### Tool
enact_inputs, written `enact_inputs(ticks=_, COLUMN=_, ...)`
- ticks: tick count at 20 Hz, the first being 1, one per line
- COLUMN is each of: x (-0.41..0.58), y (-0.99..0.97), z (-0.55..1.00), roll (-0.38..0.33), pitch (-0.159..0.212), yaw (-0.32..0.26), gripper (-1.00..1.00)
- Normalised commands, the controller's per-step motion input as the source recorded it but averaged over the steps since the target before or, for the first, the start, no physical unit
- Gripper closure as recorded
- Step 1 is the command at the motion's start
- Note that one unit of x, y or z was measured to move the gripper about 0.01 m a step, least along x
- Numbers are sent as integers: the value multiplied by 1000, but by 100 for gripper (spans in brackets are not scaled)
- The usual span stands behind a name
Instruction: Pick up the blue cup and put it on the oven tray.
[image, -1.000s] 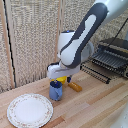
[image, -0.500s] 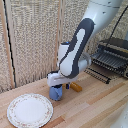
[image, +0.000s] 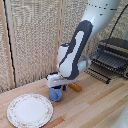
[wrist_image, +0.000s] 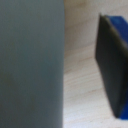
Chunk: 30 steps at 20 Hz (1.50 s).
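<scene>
Cup (image: 56, 94) sits on the wooden surface (image: 95, 107) directly under the hand (image: 56, 85), beside the plate (image: 29, 110); oven tray (image: 109, 61) lies well off toward the exterior view's right. The fingers are closing, but still about half open.

The exterior view looks from a little above the table (image: 95, 107), facing a wall of woven screens, and stands far enough back to take in the arm, the white plate (image: 29, 110) at the exterior view's left and the oven tray (image: 107, 60) at the exterior view's right. The wrist view sits very close to the wood, looking down past the gripper (wrist_image: 80, 65); the cup fills much of the picture, blurred. Both views share the pale wooden tabletop.
</scene>
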Motion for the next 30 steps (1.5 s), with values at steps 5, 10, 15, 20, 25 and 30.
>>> enact_inputs(ticks=5, x=6, y=0, z=187, roll=30, pitch=-95, yaw=-62, gripper=100)
enact_inputs(ticks=10, x=98, y=-25, z=584, roll=119, pitch=38, yaw=-44, gripper=100)
enact_inputs(ticks=15, x=234, y=-75, z=725, roll=98, pitch=77, yaw=-37, gripper=100)
enact_inputs(ticks=20, x=517, y=-78, z=683, roll=92, pitch=65, yaw=-63, gripper=100)
enact_inputs(ticks=25, x=677, y=-114, z=641, roll=84, pitch=75, yaw=-55, gripper=100)
enact_inputs(ticks=30, x=581, y=-301, z=697, roll=63, pitch=103, yaw=-69, gripper=100)
